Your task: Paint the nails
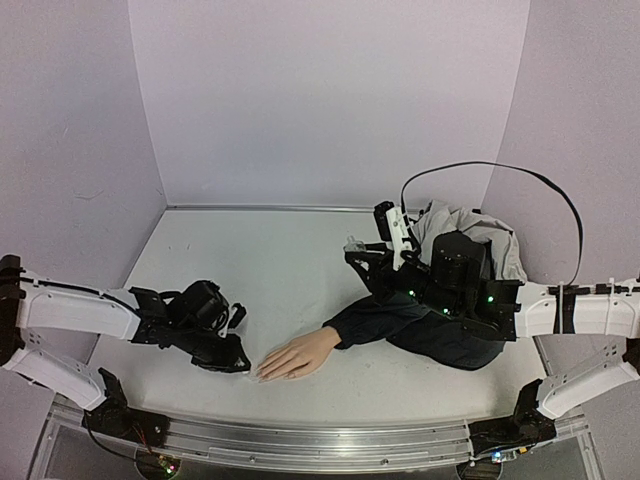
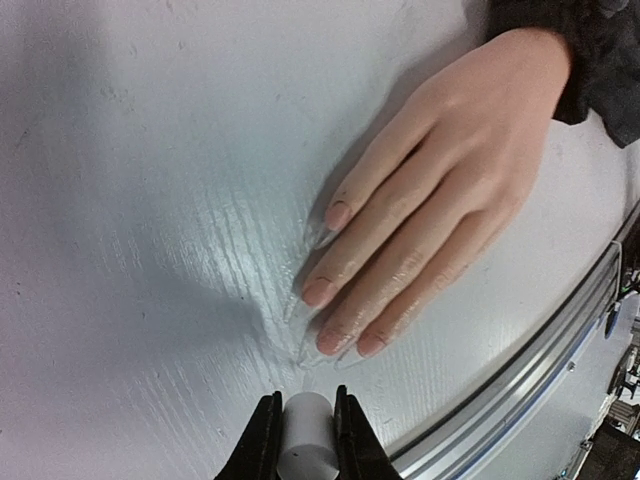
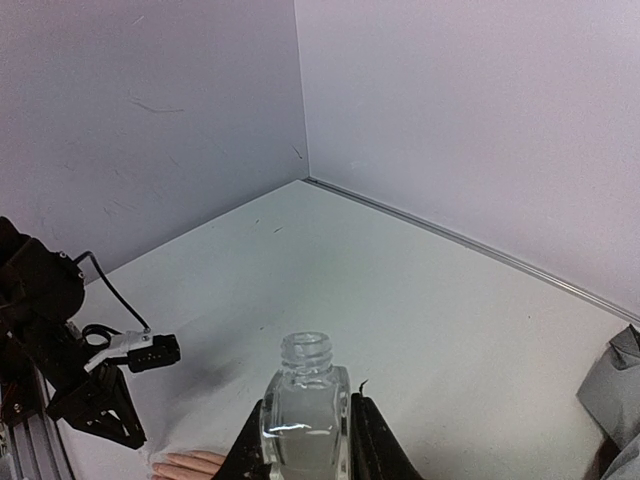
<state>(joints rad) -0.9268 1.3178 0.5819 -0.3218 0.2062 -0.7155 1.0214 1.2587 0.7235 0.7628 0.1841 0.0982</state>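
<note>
The left gripper point(image 2: 305, 402) is clamped on a small white cylinder point(image 2: 305, 445), low over the white table point(image 2: 150, 250). It sits just short of the pale fingernails point(image 2: 318, 292) of the peach mannequin hand point(image 2: 450, 170), which lies flat with its fingers straight. The right gripper point(image 3: 308, 425) pinches a clear uncapped glass bottle point(image 3: 305, 375). Any brush tip below the cylinder is hard to make out, and the dark navy sleeve point(image 2: 600, 60) is cut off.

Flat on table point(image 1: 250, 270) by front rail point(image 1: 300, 442): hand point(image 1: 298, 355), nails point(image 2: 338, 215) leftward, sleeve point(image 1: 385, 320) to right. Just left of nails: left gripper point(image 2: 305, 425), cylinder point(image 2: 305, 435) between jaws. Behind sleeve: right gripper point(image 3: 305, 440), bottle point(image 3: 305, 405) in it.
</note>
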